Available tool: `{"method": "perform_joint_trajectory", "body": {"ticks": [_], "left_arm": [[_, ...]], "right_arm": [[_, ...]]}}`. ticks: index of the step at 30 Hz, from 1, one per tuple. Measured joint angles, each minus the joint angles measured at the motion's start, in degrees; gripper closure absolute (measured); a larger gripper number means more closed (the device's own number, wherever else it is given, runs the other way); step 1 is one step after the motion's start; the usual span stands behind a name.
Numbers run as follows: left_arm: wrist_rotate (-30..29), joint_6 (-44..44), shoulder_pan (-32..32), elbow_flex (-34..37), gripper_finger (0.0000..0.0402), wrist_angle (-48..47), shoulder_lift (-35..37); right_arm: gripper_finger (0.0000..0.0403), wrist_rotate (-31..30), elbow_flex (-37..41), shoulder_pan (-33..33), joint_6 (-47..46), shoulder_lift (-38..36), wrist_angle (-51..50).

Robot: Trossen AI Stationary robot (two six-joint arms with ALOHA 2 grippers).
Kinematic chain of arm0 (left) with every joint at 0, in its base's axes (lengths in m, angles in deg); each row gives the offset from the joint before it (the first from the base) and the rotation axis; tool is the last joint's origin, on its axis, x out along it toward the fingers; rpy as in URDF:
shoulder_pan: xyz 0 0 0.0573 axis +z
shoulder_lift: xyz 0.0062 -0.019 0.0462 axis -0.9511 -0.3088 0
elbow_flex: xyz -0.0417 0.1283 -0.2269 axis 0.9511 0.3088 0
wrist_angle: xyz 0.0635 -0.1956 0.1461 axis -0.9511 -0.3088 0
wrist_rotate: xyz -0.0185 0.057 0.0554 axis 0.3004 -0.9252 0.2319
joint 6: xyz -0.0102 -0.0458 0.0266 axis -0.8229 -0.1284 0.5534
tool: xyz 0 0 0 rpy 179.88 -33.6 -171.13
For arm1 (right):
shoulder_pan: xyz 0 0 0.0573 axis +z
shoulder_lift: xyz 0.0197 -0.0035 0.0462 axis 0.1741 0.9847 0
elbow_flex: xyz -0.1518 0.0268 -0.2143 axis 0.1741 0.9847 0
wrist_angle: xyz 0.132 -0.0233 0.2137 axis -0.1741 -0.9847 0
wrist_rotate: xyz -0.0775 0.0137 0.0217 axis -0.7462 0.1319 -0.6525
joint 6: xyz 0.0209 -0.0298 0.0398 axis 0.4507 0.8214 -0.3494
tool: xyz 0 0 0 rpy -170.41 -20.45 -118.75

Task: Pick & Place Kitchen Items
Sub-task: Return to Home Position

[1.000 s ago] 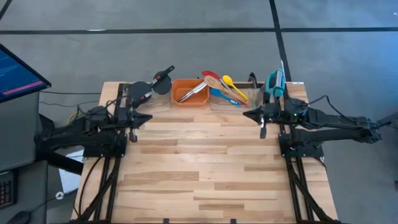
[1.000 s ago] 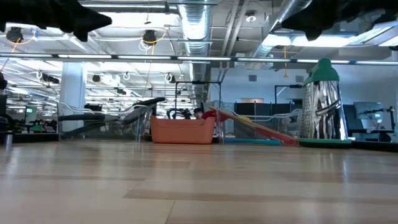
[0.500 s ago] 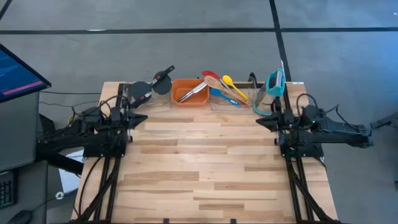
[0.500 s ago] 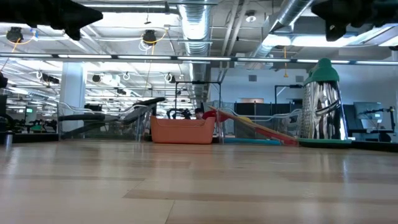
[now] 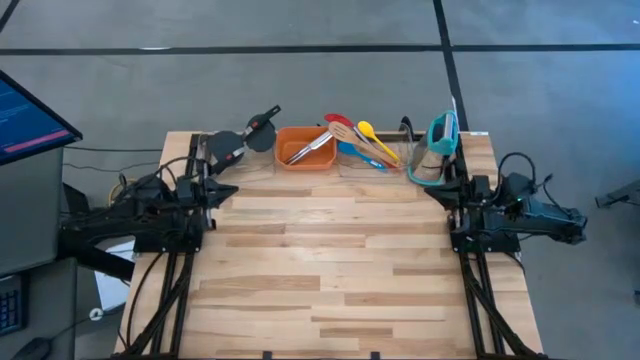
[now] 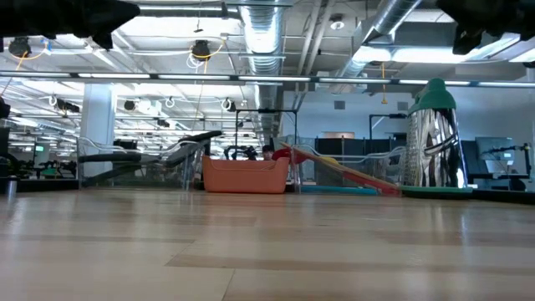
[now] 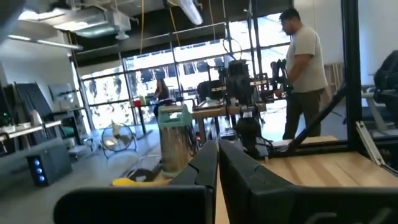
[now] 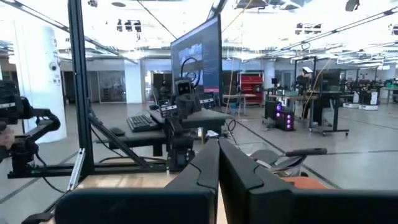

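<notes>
Across the pale wooden surface [image 5: 330, 270] we see the right hand [image 8: 217, 149] drawn back from the clear plastic bin [image 5: 400, 156], closed and empty like the left hand [image 7: 217, 149], so placing looks finished.

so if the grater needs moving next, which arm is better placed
Right, probably. The grater stands at the far right corner, just ahead of the right hand; the left hand is over by the left edge.

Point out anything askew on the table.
Nothing spilled or damaged. Only the black spatula sticks out past the table's far edge, left of the orange bin.
</notes>
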Motion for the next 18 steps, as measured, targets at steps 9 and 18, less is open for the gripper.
{"method": "perform_joint_trajectory", "body": {"ticks": [9,18], "left_arm": [[-1.00,-4.95,0.07,6.97,0.0400,0.85,4.17],[-1.00,-9.00,0.09,13.75,0.0400,5.94,5.44]], "right_arm": [[0.0403,-2.43,1.32,-0.02,0.46,-0.06,-1.30],[0.0403,-2.33,13.29,0.01,-0.75,-0.08,6.78]]}}
